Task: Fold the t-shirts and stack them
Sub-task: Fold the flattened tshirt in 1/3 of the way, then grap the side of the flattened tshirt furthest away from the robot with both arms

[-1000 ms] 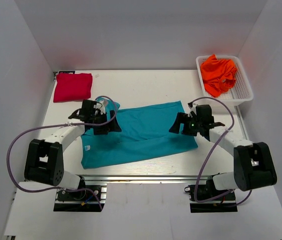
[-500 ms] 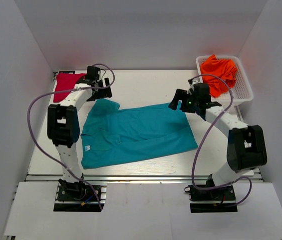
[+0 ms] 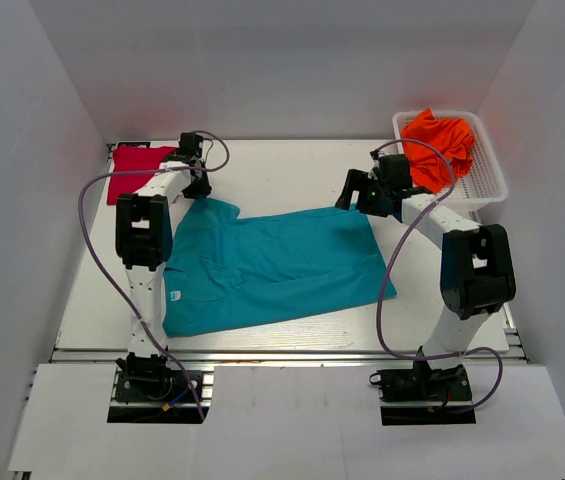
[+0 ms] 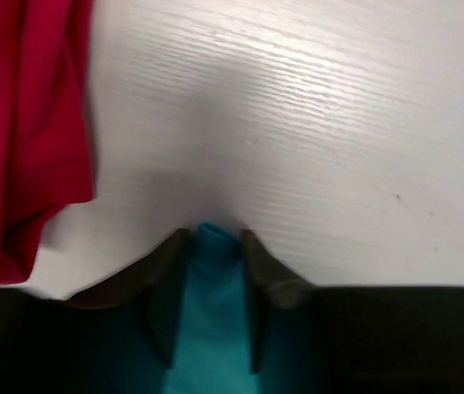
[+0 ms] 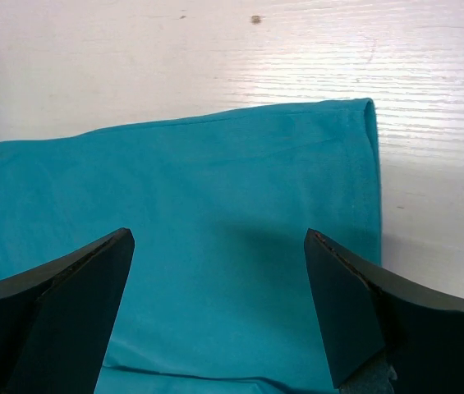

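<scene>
Both arms now stretch toward the far edge of the worktop point(image 3: 282, 170), whereas a second ago they sat folded over the middle of the cloth. Over the same interval, the left fingers go from spread to drawn in.

Near edge: the two arm bases are bolted side by side.

Middle of the worktop: the teal t-shirt point(image 3: 272, 265) lies spread flat, with its long side running left to right and its left end near the left edge.

Left gripper point(image 3: 199, 187): it sits at the far-left corner of the teal t-shirt. In the wrist view, its fingers point(image 4: 258, 271) stand narrow, with a tuck of teal cloth pinched between them and touching both.

Right gripper point(image 3: 355, 193): it hangs over the far-right corner of the same shirt with its jaws wide and nothing between them. Teal cloth lies flat beneath the gap, and the hem corner shows just beyond.

Far-left corner: the red t-shirt point(image 3: 132, 165) lies folded, just beside the left gripper and apart from the teal one.

Far-right corner: a white basket point(image 3: 495, 170) holds the orange t-shirt point(image 3: 440, 135) in a crumpled heap.

Surroundings: the worktop is white with a faint wood grain, and plain white walls point(image 3: 262, 70) enclose three sides.
</scene>
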Robot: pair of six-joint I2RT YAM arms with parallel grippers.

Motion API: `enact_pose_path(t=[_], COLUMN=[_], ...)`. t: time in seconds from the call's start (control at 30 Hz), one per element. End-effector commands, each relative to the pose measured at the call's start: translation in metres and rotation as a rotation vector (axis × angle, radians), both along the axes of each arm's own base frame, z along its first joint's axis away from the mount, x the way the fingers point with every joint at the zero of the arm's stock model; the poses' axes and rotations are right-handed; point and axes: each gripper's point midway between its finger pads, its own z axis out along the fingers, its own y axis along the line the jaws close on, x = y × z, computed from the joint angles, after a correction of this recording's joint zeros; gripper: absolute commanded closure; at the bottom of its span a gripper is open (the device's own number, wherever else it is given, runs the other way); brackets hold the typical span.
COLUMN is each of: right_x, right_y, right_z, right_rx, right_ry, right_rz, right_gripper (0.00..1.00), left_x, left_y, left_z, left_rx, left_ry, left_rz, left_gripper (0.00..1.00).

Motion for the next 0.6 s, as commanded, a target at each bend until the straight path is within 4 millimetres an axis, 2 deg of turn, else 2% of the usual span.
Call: enact_pose_path(t=[0.0, 0.03, 0.07, 0.17, 0.23, 0.37, 0.4, 0.47, 0.5, 0.53, 0.57], right_x=[0.011, 0.011, 0.013, 0.016, 0.019, 0.04, 0.055, 0.063, 0.076, 0.078, 0.079], right_y=[-0.008, -0.01, -0.013, -0.016, -0.017, -0.02, -0.024, -0.026, -0.029, -0.029, -0.032], right_z=[0.003, 0.0, -0.001, -0.008, -0.015, -0.019, -0.022, -0.027, -0.035, -0.039, -0.051], right_rx=[-0.041, -0.053, -0.064, -0.084, -0.098, -0.142, -0.171, -0.194, -0.23, -0.24, -0.252], right_ry=[-0.016, -0.011, -0.011, -0.001, 0.012, -0.01, -0.015, -0.011, -0.005, 0.002, 0.029], right_rz=[-0.033, -0.045, -0.058, -0.071, -0.076, -0.088, -0.112, -0.115, -0.139, -0.146, -0.161], right_gripper=[0.1, 0.1, 0.1, 0.1, 0.1, 0.1, 0.1, 0.1, 0.1, 0.1, 0.1], left_x=[-0.011, -0.01, -0.023, -0.036, -0.04, -0.035, -0.035, -0.032, -0.032, -0.029, -0.027], left_y=[-0.012, -0.015, -0.016, -0.016, -0.014, -0.015, -0.015, -0.015, -0.015, -0.016, -0.016], left_z=[-0.009, -0.006, -0.022, -0.03, -0.035, -0.029, -0.029, -0.023, -0.023, -0.016, -0.009], left_rx=[-0.051, -0.064, -0.076, -0.076, -0.067, -0.071, -0.071, -0.072, -0.072, -0.074, -0.075], left_ry=[0.044, 0.021, 0.062, 0.096, 0.109, 0.097, 0.097, 0.079, 0.078, 0.057, 0.043], left_rz=[-0.045, -0.053, -0.061, -0.074, -0.068, -0.07, -0.07, -0.071, -0.071, -0.072, -0.073], left_gripper=[0.62, 0.69, 0.75, 0.86, 1.0, 1.0, 1.0, 1.0, 1.0, 1.0, 1.0])
